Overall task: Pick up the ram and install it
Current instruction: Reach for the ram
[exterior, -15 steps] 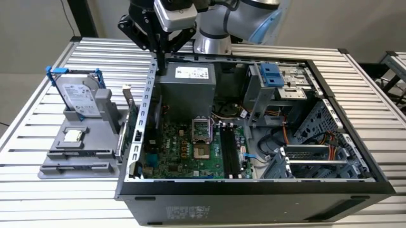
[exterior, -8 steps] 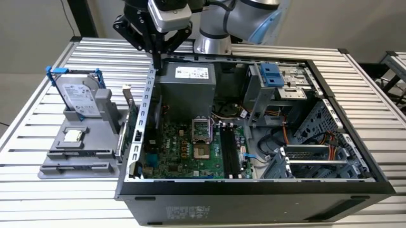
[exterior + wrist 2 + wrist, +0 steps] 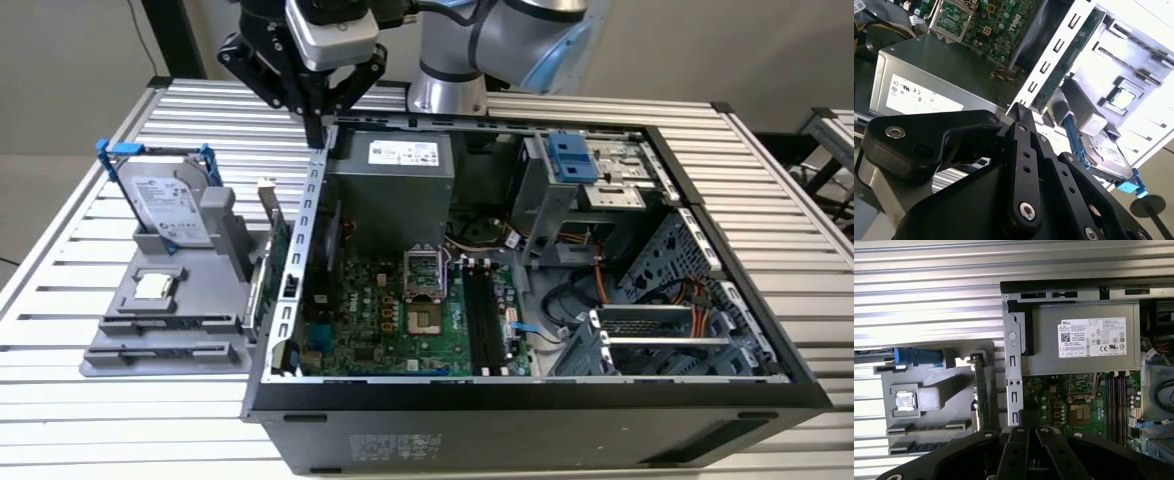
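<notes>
The gripper (image 3: 316,125) hangs over the far left corner of the case (image 3: 534,415), as the exterior view shows it, just above the edge beside the power supply (image 3: 394,195). Its jaws look clenched together and empty; in both wrist views (image 3: 1019,111) (image 3: 1026,434) the fingers meet at a point with nothing between them.

The ram (image 3: 167,351) is not yet picked up. It appears to lie on edge in a slot at the near end of the gray holder (image 3: 134,310), on the table to the exterior view's left of the case. The first wrist view shows it as a dark strip (image 3: 929,446) in that holder. The hard drive (image 3: 167,205) stands at the holder's far end and the upright card (image 3: 274,240) is between holder and case.

The step in hand seems to be the approach to the pick, with the gripper well apart from the ram. A grasp would call for parted jaws set squarely over the stick's thin edges, clear of the card. The memory slots (image 3: 483,320) on the board look unfilled.
</notes>
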`<state>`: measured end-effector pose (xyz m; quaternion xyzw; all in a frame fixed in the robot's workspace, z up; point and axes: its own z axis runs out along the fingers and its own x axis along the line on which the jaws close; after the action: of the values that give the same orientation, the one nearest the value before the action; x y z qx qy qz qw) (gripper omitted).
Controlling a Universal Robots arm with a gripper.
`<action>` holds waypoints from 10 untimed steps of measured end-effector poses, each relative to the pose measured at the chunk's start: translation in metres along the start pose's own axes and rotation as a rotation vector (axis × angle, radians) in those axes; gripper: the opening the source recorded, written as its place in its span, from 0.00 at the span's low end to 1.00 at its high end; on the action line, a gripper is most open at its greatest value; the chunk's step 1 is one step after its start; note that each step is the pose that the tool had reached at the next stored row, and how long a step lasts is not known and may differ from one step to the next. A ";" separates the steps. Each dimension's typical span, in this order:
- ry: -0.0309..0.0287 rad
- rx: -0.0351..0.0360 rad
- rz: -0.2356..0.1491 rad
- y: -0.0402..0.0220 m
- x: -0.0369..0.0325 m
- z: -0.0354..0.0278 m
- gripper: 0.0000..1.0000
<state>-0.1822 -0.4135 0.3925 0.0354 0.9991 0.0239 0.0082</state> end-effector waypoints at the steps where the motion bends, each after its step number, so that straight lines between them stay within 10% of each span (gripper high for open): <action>1: 0.0000 0.0000 0.000 -0.0004 0.0011 0.0000 0.00; 10: 0.0000 0.0001 0.000 -0.0028 0.0103 -0.0003 0.00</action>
<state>-0.1927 -0.4156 0.3926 0.0354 0.9991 0.0239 0.0082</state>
